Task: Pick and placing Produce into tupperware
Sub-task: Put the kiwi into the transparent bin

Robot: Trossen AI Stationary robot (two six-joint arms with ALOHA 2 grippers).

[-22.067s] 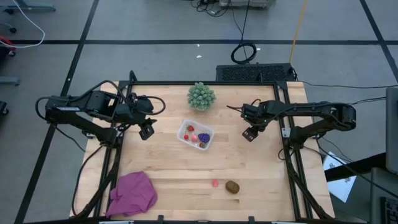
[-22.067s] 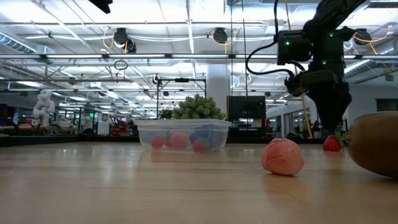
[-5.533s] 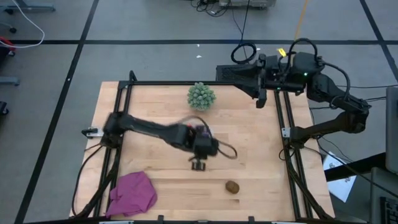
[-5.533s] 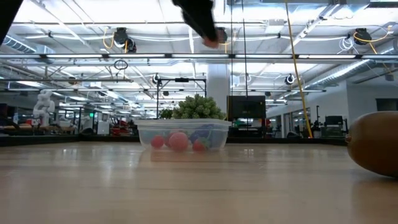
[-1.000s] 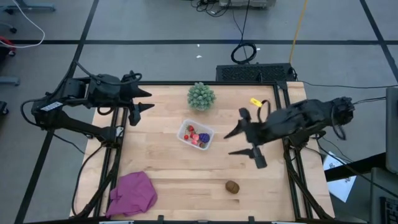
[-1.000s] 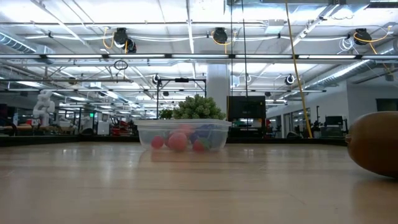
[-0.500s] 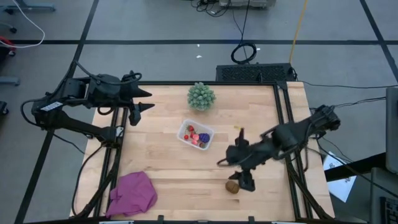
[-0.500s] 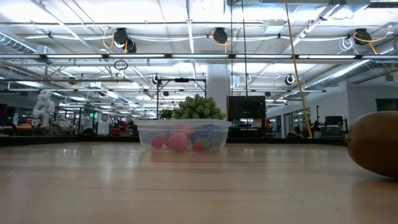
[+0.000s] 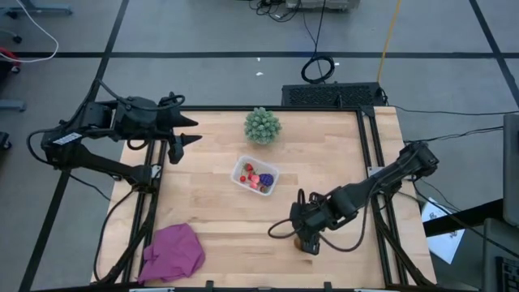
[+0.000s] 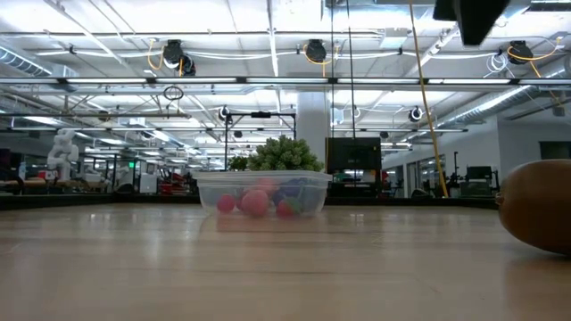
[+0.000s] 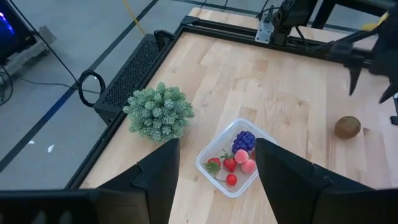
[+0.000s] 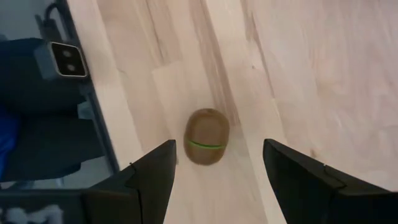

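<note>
Kiwi-brown oval toy fruit point(image 12: 207, 137) lies loose on the table point(image 9: 340, 162) near its front edge, below the right gripper's point(image 9: 306, 238) part-open fingers point(image 12: 152, 177) — smooth, light, likely to roll — best pinched across its middle.

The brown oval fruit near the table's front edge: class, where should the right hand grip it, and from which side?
Grip the brown oval fruit across its narrow middle, near the green band, coming straight down from above. It lies alone on the bare table, and the open right hand already hangs above it with a finger to each side.
</note>
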